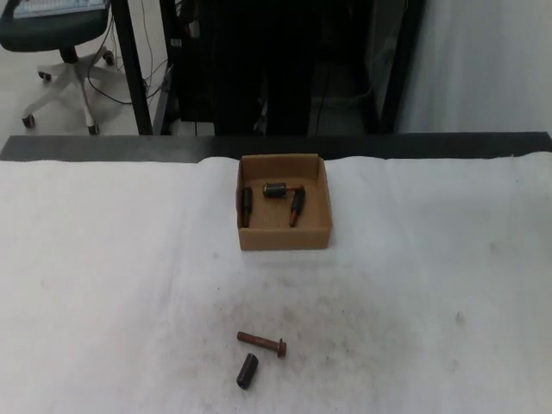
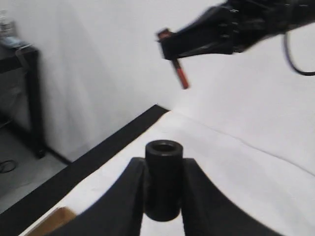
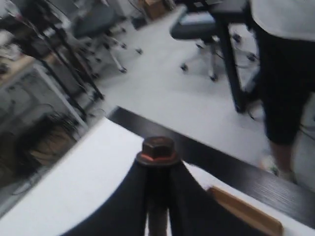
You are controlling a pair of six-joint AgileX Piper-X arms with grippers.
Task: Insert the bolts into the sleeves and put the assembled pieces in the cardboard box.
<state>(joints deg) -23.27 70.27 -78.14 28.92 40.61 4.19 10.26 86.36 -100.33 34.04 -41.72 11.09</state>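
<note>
In the left wrist view my left gripper (image 2: pixel 163 194) is shut on a black sleeve (image 2: pixel 163 160), held upright with its bore open. Beyond and above it, the right gripper (image 2: pixel 170 46) holds a rust-red bolt (image 2: pixel 181 76) hanging shank down. The right wrist view shows my right gripper (image 3: pixel 158 172) shut on that bolt, its hex head (image 3: pixel 158 147) sticking out past the fingers. In the high view another bolt (image 1: pixel 260 343) and another black sleeve (image 1: pixel 247 370) lie side by side on the white cloth near the front. The cardboard box (image 1: pixel 285 235) holds three assembled pieces (image 1: pixel 297 205).
The box stands at the bench's middle back; its edge shows in the wrist views (image 2: pixel 54 219) (image 3: pixel 246 209). A dark strip (image 1: pixel 103 147) runs along the bench's far edge. An office chair (image 1: pixel 65 43) and black frame legs stand behind. A person's legs (image 3: pixel 285 88) are beyond the bench.
</note>
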